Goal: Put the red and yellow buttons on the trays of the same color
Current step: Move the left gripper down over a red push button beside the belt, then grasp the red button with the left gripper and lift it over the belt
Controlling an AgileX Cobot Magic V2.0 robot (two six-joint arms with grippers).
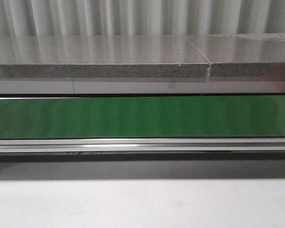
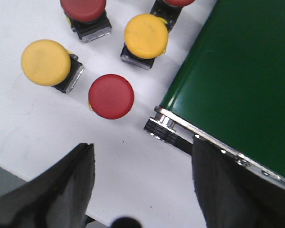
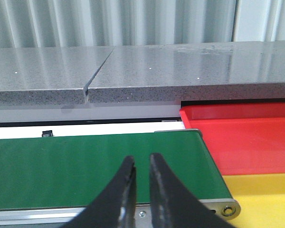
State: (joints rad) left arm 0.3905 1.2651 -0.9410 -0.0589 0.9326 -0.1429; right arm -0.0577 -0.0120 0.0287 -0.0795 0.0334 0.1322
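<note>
White table (image 2: pixel 33 137) beside green belt (image 1: pixel 142 116); left gripper (image 2: pixel 142 190) wide, right gripper (image 3: pixel 141 178) nearly closed

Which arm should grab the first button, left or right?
Left. Its open fingers hang right over the buttons, nearest a red button. The right gripper sits nearly closed over the belt by the trays, no buttons in its view.

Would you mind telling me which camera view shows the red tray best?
The right wrist view: the red tray lies open beside the yellow tray, past the green belt's end. The front and left wrist views do not show it clearly.
</note>
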